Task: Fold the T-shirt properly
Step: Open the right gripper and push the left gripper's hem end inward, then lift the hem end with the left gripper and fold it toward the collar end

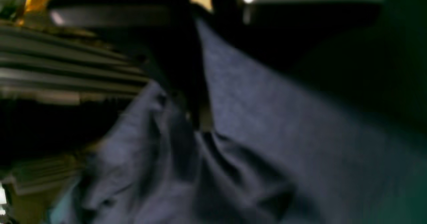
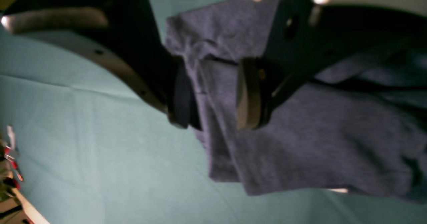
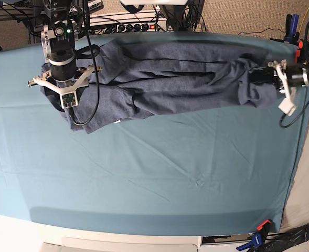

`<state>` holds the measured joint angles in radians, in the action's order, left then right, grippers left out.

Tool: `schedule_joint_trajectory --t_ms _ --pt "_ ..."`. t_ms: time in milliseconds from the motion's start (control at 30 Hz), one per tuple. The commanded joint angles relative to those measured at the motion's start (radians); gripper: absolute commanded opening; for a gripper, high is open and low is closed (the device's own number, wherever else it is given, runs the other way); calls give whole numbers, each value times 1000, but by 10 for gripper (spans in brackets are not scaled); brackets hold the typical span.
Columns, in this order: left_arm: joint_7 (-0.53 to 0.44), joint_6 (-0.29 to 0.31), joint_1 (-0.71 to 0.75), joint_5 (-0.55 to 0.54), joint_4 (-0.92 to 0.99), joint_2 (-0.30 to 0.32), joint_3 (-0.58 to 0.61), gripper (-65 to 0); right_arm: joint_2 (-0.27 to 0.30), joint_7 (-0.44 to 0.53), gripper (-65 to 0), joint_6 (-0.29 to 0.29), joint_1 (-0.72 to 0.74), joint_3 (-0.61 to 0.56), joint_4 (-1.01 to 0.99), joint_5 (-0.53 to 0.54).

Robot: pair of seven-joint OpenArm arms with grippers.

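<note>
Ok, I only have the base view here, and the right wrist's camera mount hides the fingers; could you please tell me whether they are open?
Observer: Yes. In the right wrist view the right gripper has its fingers apart, with the T-shirt showing in the gap.
Operator: What lies beside it?
Observer: A folded shirt edge, then bare teal table cloth.
Operator: And the left gripper?
Observer: The left wrist view is blurred. It shows bunched fabric close to the lens and some background, so I cannot tell.

Both wrist views dim and blurred; base view bright, edges bowed.
</note>
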<state>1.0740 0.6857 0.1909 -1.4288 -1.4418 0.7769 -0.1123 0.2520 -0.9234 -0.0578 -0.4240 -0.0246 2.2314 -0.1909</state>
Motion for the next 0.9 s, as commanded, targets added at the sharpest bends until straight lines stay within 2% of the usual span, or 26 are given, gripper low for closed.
schedule_joint_trajectory --t_ms 0,133,233,333,433,600,700,800,867 --pt "-8 12 -7 -31 -56 25 -8 -650 8 23 -401 8 6 6 20 -20" --pt "-9 12 -2 -19 -251 13 -8 -650 8 24 -401 33 6 6 20 -39" --pt "-50 12 -2 64 -393 -22 -8 -650 8 24 -401 33 6 6 20 -46" --pt "-112 12 -3 155 -481 -83 -7 -650 5 26 -401 33 6 6 20 -46" --pt "-148 -11 -6 210 -492 -150 27 -650 6 27 -401 33 6 6 20 -46" --pt "-229 -16 -18 355 -489 -252 185 -650 5 34 -401 33 6 6 20 -47" --pt "-238 -16 -58 425 -489 -315 266 -650 5 34 -401 36 6 7 20 -83" --pt "-257 -16 -107 492 -486 -370 324 -650 6 33 -401 77 5 7 20 -140" --pt "-272 -19 -134 534 -486 -403 354 -650 5 34 -401 82 6 18 18 -150"
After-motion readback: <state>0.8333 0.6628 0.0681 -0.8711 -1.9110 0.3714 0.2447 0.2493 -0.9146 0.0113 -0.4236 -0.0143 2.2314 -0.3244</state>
